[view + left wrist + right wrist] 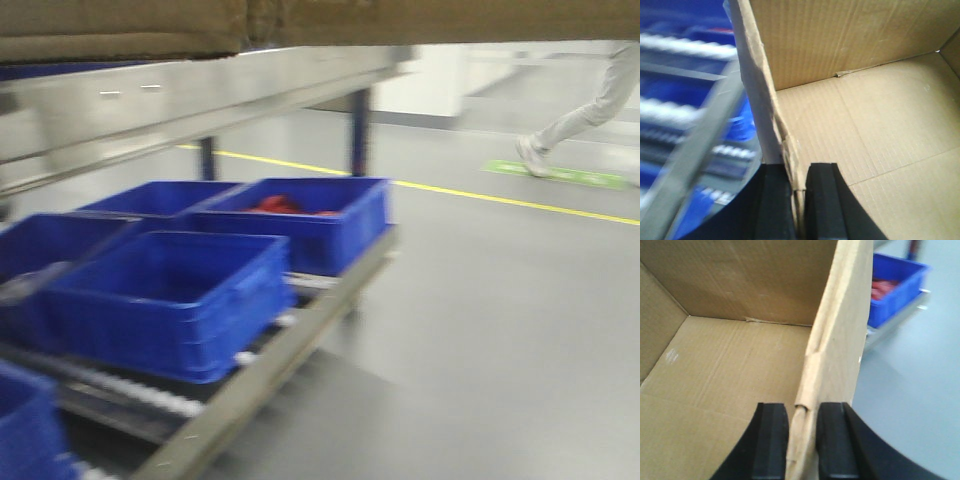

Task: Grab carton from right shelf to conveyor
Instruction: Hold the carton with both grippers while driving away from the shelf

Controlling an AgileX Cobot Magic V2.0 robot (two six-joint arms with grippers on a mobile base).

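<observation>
The carton (300, 20), plain brown cardboard, fills the top edge of the front view and hangs above the steel rail of the left shelf. In the left wrist view my left gripper (799, 200) is shut on the carton's left wall (765, 110), one black finger inside and one outside. Over in the right wrist view my right gripper (802, 440) is shut on the carton's right wall (840, 340) in the same way. The carton's inside (740, 365) is open and bare. The conveyor is out of view.
Blue plastic bins (170, 300) stand on the shelf's lower roller level, and one bin (310, 220) holds red items. Grey floor with a yellow line (500, 198) stretches to the right. A person in white (590, 110) walks at the far right.
</observation>
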